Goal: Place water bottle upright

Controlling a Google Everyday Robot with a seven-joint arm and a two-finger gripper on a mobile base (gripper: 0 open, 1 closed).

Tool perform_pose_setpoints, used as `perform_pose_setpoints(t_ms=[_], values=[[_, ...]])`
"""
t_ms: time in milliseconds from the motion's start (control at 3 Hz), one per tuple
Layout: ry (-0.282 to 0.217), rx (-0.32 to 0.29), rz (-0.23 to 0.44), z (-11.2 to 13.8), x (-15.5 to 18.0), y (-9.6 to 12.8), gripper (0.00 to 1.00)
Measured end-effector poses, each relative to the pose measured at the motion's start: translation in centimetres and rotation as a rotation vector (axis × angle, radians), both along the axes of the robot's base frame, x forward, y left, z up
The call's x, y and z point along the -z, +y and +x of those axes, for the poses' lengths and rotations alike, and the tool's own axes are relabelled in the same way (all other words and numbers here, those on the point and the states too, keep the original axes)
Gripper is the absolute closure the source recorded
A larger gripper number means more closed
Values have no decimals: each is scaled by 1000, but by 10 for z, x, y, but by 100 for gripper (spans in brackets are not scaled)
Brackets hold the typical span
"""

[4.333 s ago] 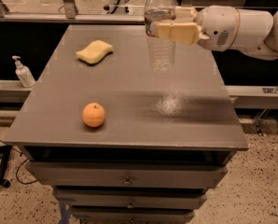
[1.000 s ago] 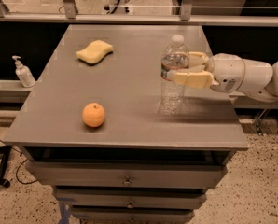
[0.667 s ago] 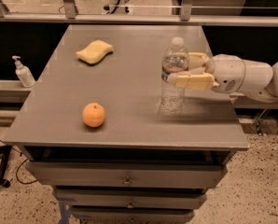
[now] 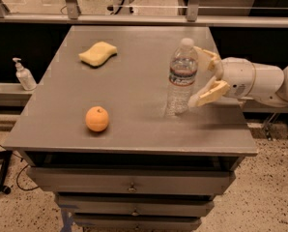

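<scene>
Water bottle (image 4: 181, 76) position: upright on its base, on the right half of the grey table (image 4: 134, 88), white cap uppermost. The white-and-red label band sits on the upper half of the clear ribbed body.

Gripper (image 4: 201, 76) position: immediately to the right of the bottle, at the height of the bottle body and above the table surface. The white arm (image 4: 252, 81) enters from the right edge of the view.

Gripper state: the two tan fingers are spread wide.
- Upper finger (image 4: 207, 57): reaches toward the bottle shoulder, partly behind it.
- Lower finger (image 4: 209, 93): tip lies just beside the lower right flank of the bottle (contact at this point cannot be confirmed).
- The bottle is not clamped between the fingers.

Other items:
- Orange (image 4: 97, 119): on the front left area of the table, well apart from the bottle.
- Yellow sponge (image 4: 98, 53): on the rear left area of the table.
- Small white pump-dispenser bottle (image 4: 23, 75): upright on a ledge to the left of the table, off the work surface.
- Drawers (image 4: 129, 182): stacked below the table top, all shut.
</scene>
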State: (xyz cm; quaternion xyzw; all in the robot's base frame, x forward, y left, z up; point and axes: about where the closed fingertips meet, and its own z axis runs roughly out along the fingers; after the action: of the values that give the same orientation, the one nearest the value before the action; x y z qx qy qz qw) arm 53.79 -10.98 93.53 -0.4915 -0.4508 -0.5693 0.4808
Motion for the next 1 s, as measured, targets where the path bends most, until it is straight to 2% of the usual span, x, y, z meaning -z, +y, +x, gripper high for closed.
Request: perform_pose_setpoints(t_ms=[333,667,1000], values=[[-4,7,-9,-2,-3,-6,0],[-16,20,-47,-5,-15,-22,0],[-45,59,-122,-14,-46,-62,0]])
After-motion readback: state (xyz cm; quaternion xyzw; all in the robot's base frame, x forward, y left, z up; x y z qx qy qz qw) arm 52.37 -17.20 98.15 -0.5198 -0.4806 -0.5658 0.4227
